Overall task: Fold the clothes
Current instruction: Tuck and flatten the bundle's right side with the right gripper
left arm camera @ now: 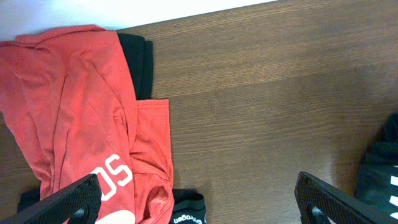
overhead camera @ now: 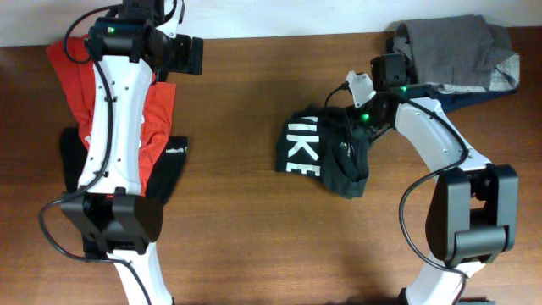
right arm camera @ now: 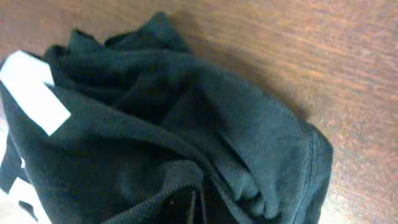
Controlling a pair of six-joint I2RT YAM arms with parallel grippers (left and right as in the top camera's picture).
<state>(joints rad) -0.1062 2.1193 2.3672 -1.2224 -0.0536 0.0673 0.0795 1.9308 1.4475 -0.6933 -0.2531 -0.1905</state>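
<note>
A crumpled black T-shirt (overhead camera: 305, 148) with large white lettering lies mid-table. It fills the right wrist view (right arm camera: 186, 124), where some white lettering (right arm camera: 34, 90) shows. My right gripper (overhead camera: 351, 127) is down in its folds, fingers (right arm camera: 193, 208) shut on the black cloth. A red garment (overhead camera: 157, 110) with white print lies at the left (left arm camera: 74, 99). It rests on another black garment (overhead camera: 174, 157) with small white lettering (left arm camera: 186, 216). My left gripper (overhead camera: 182, 55) hangs open and empty above the table just right of the red garment (left arm camera: 199, 208).
A grey garment (overhead camera: 457, 47) is piled at the back right corner, with a navy one (overhead camera: 461, 97) poking out beneath it. The left arm covers much of the red garment from above. Bare wood table (overhead camera: 237, 229) lies between and in front of the piles.
</note>
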